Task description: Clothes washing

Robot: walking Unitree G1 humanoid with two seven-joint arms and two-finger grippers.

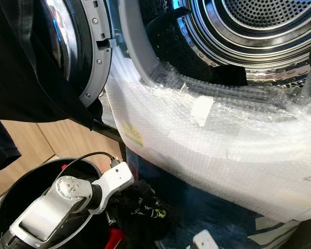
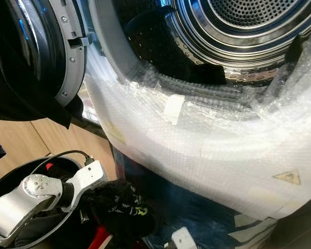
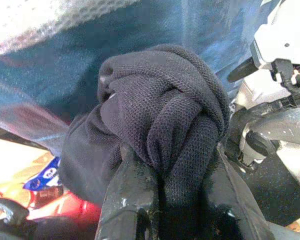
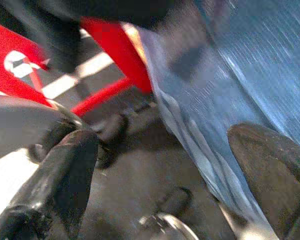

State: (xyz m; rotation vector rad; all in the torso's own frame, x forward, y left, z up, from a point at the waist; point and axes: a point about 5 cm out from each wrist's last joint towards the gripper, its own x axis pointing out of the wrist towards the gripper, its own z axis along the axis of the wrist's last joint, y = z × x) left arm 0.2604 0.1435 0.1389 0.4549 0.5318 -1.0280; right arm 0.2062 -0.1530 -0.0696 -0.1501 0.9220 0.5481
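Dark garment (image 3: 165,130) sat pinched between left gripper (image 3: 165,210) fingers, low at 7 o'clock beside the black basket (image 1: 2,207). Risk, judged: cloth could slip or snag on the bubble wrap (image 1: 207,145) while lifting toward the drum (image 1: 249,31) at 1 o'clock. Wooden floor (image 1: 36,140). Right gripper (image 4: 165,165) fingers were spread, holding nothing.

Washing machine (image 1: 212,140) — front-loading, its lower front wrapped in clear bubble film, door (image 1: 75,46) swung open to the robot's left. Perforated steel drum (image 1: 259,26) exposed, with dark fabric lying against the opening's left side. Black knit garment (image 3: 165,125) — bunched into a knot, clamped between the left gripper's fingers (image 3: 127,205) — held low before the machine, beside a black basket (image 1: 2,207).
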